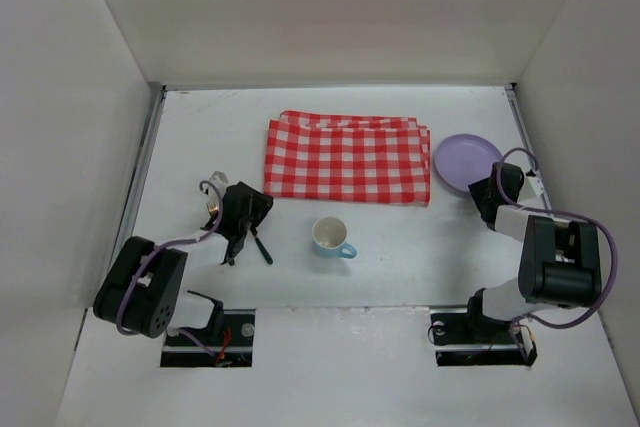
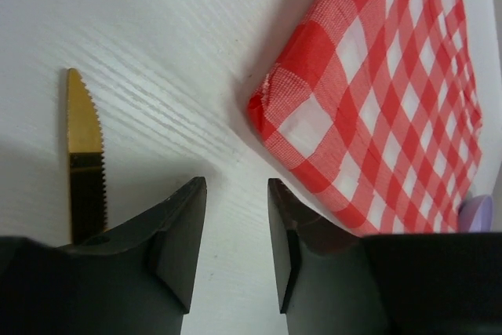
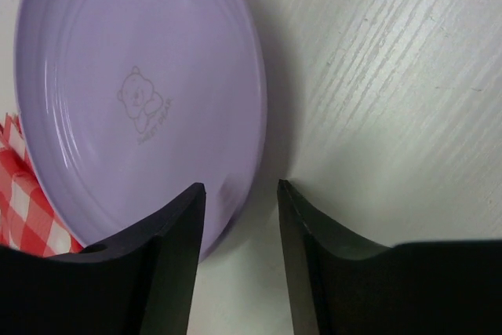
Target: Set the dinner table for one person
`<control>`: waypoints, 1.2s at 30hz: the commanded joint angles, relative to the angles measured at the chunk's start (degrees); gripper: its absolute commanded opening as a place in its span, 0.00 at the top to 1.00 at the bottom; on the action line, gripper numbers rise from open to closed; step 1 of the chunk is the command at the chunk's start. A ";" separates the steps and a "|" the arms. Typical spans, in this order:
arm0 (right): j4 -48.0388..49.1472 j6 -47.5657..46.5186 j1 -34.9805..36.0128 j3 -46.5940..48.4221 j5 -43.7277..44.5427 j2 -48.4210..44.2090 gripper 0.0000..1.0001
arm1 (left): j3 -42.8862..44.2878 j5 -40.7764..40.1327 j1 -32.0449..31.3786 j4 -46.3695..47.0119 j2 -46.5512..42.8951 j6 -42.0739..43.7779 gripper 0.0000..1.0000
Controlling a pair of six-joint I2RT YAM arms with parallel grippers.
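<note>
The white dinner table [image 1: 400, 277] carries a red-and-white checked cloth [image 1: 348, 159] at the back middle. A purple plate [image 1: 467, 162] lies to its right and a white cup with a blue handle [image 1: 330, 236] in front of it. My left gripper [image 1: 245, 205] is open and empty low over bare table [image 2: 235, 186], just short of the cloth's near left corner [image 2: 376, 92]. A gold serrated knife [image 2: 82, 162] lies left of its fingers. My right gripper [image 1: 484, 193] is open [image 3: 241, 187]. Its jaws straddle the plate's near rim [image 3: 141, 100], one over the plate and one over the table.
A dark-handled utensil [image 1: 262, 245] lies beside my left gripper, towards the cup. White walls enclose the table at the back and sides, with metal rails [image 1: 140, 177] along the edges. A cloth corner [image 3: 23, 209] shows beside the plate.
</note>
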 commanded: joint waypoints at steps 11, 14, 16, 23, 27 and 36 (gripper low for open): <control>4.67 1.01 -0.90 3.67 -1.98 3.75 0.73 | 9.58 1.29 0.35 3.44 13.65 -1.04 0.68; 5.11 1.63 -1.08 2.62 -2.07 2.78 0.80 | 8.88 2.00 0.17 6.24 15.24 -1.93 0.85; 5.37 2.07 -1.08 1.56 -1.81 1.29 0.83 | 8.00 2.17 0.17 8.18 15.95 -2.54 0.93; 5.55 3.04 -0.99 -1.96 -1.63 -8.89 0.88 | 3.87 2.00 -0.09 8.10 12.35 -1.94 0.97; 3.97 2.34 0.06 -2.23 -1.54 -16.45 0.89 | 1.14 2.44 0.43 6.79 8.57 -1.58 0.97; -0.87 1.01 22.88 6.02 -1.63 -14.12 0.89 | -1.14 2.87 1.92 0.55 -1.18 1.49 0.75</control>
